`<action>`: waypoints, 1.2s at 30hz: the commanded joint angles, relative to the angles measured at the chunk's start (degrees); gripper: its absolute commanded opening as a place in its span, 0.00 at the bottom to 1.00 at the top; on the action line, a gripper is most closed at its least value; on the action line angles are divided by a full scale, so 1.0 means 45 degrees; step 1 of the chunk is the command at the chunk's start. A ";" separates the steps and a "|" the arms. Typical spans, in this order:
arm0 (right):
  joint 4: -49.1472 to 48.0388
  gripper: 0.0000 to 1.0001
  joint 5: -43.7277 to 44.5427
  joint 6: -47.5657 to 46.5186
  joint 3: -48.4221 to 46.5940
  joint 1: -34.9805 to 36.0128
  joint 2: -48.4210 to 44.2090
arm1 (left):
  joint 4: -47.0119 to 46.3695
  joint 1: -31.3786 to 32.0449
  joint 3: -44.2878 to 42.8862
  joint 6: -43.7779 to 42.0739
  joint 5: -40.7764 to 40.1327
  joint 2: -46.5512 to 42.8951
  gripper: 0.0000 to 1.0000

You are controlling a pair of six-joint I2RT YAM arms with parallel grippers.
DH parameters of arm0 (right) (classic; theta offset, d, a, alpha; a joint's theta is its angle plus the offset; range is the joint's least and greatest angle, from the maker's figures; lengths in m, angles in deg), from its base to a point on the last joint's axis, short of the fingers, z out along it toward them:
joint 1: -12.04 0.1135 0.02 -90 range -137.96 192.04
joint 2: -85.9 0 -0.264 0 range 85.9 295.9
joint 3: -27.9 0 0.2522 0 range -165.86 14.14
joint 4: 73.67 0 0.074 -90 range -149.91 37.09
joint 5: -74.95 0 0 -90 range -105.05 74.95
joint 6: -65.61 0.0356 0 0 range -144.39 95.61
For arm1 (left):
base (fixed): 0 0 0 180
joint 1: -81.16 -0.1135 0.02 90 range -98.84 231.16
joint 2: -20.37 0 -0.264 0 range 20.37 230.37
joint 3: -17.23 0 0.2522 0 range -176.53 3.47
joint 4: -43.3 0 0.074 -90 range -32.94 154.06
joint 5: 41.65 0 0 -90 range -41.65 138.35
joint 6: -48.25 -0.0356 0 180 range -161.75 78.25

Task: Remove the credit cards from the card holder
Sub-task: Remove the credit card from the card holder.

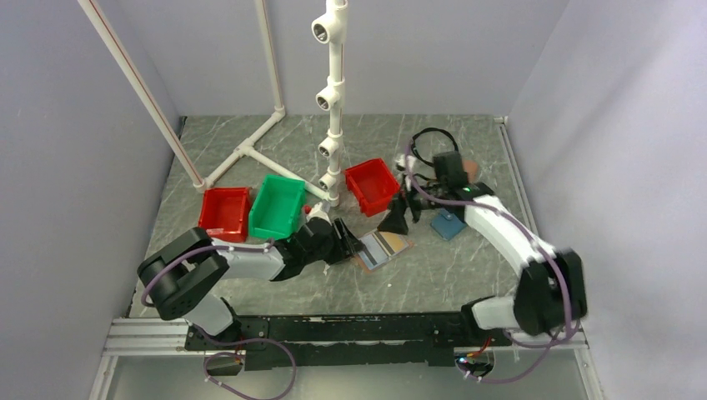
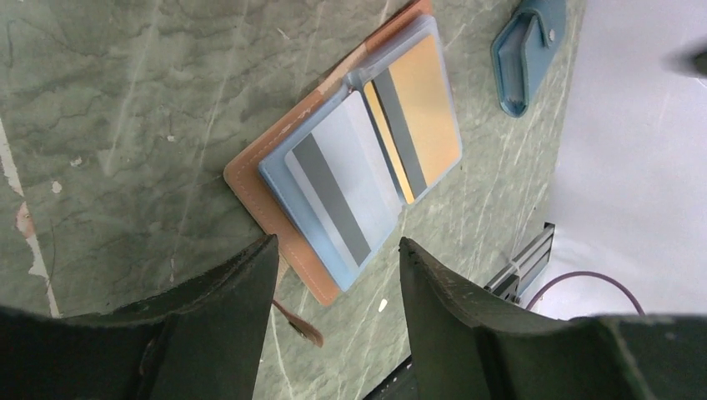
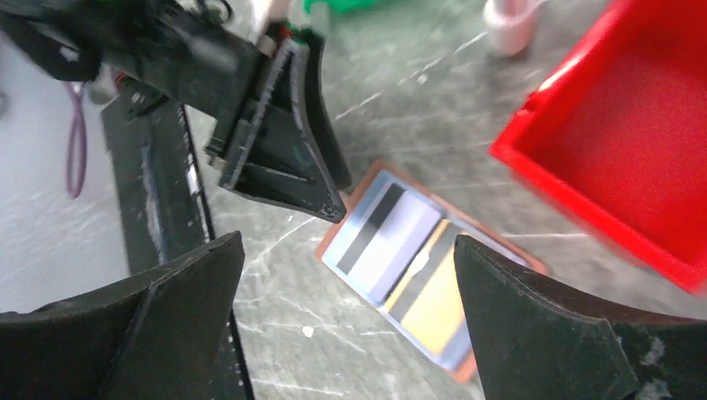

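The card holder (image 2: 250, 179) lies spread open and flat on the desk (image 1: 450, 275), with the grey-white card (image 2: 342, 179) and the gold card (image 2: 421, 117) both tucked in its light blue sleeves; no card is out yet, so I judge this the approach to the first pull. The left tool (image 2: 335, 250) hangs just beside the holder's spine-side edge, partly open and empty, and the right tool (image 3: 348, 250) hovers over the holder, spread wide and empty. Next, one tool should probably pin the holder while the other nips a card's exposed edge and slides it out along its sleeve.
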 commanded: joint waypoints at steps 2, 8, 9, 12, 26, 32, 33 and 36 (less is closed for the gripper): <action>0.0229 0.99 -0.0693 0.0797 0.0268 0.0957 0.2061 | -0.1100 0.0060 0.0498 -0.0655 -0.0361 -0.0959 0.60; -0.0918 0.82 0.0622 0.2939 0.1151 0.0916 0.2831 | -0.2371 0.0054 0.0824 -0.0445 -0.0022 -0.1073 0.59; -0.0922 0.78 0.0766 0.3175 0.1142 0.0916 0.3112 | -0.2668 0.0059 0.0817 -0.0276 0.0105 -0.0890 0.56; -0.0880 0.72 0.1049 0.3464 0.1013 0.0897 0.3896 | -0.3449 0.0046 0.0775 0.0242 0.0311 -0.0143 0.54; -0.0767 0.56 0.0990 0.4501 0.0595 0.0405 0.5787 | -0.2392 0.0057 0.0247 0.1133 0.0467 0.1442 0.44; -0.0453 0.46 0.0330 0.4425 0.0395 0.0330 0.6394 | -0.2513 -0.0011 0.0192 0.1176 0.0493 0.1876 0.34; -0.0427 0.45 0.0283 0.4455 0.0396 0.0330 0.6457 | -0.2584 -0.0031 0.0177 0.1182 0.0533 0.1979 0.33; -0.0302 0.40 0.0108 0.4414 0.0305 0.0328 0.6581 | -0.2680 -0.0096 0.0111 0.1196 0.0676 0.2253 0.28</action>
